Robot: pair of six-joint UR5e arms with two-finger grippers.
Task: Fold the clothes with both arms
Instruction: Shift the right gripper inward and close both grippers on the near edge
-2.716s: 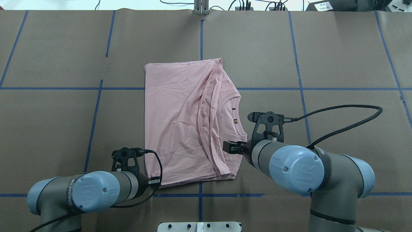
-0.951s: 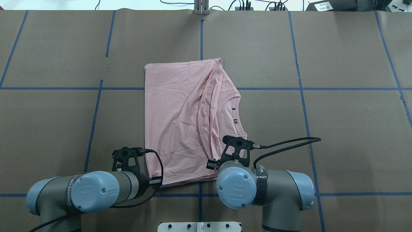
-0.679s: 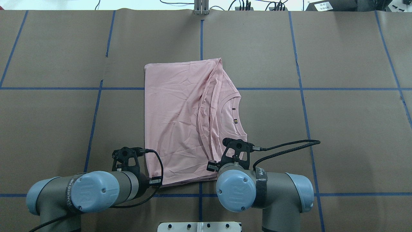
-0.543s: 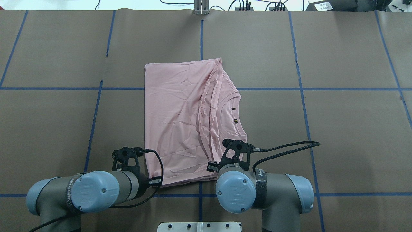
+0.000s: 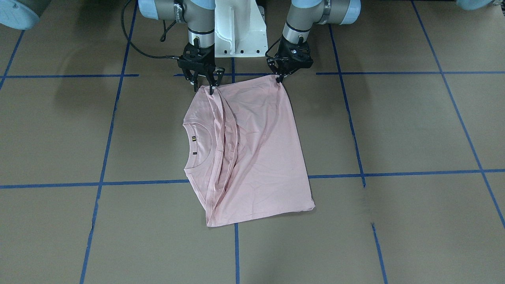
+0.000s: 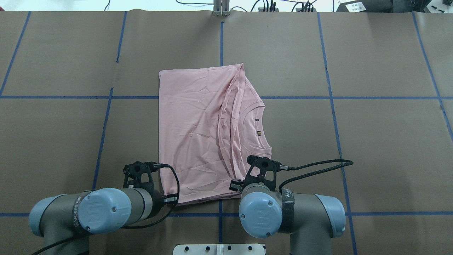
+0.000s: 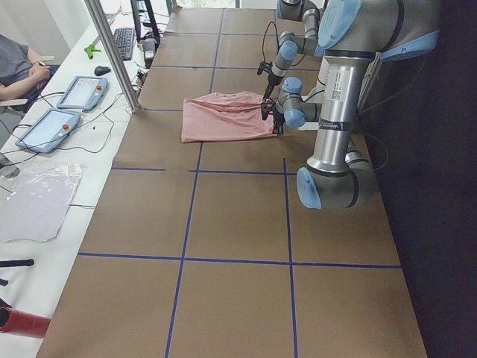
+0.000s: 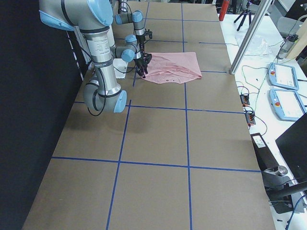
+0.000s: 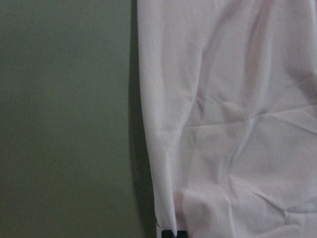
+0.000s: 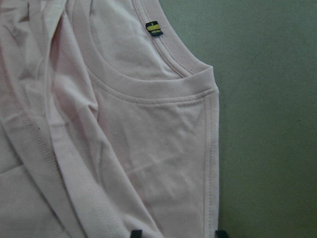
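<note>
The pale pink T-shirt [image 6: 198, 134] lies folded lengthwise on the brown table, its ribbed collar [image 6: 256, 124] on the right side and its print hidden. My left gripper [image 5: 281, 78] is shut on the shirt's near left corner; the left wrist view shows a fingertip [image 9: 168, 233] at the cloth's edge [image 9: 148, 148]. My right gripper [image 5: 205, 87] is open and stands over the near right corner below the collar. Its two fingertips [image 10: 136, 232] stand apart on either side of the shoulder seam. In the overhead view both grippers show just ahead of their wrists.
The white pedestal base [image 5: 240, 27] stands just in front of the shirt's near edge. Blue tape lines [image 6: 221, 46] grid the table. A metal post [image 7: 112, 52] and an operators' bench with tablets [image 7: 78, 93] line the far side.
My right arm has swung from beside the collar back to the shirt's near right corner and has settled there. The left arm and the shirt have not moved.
</note>
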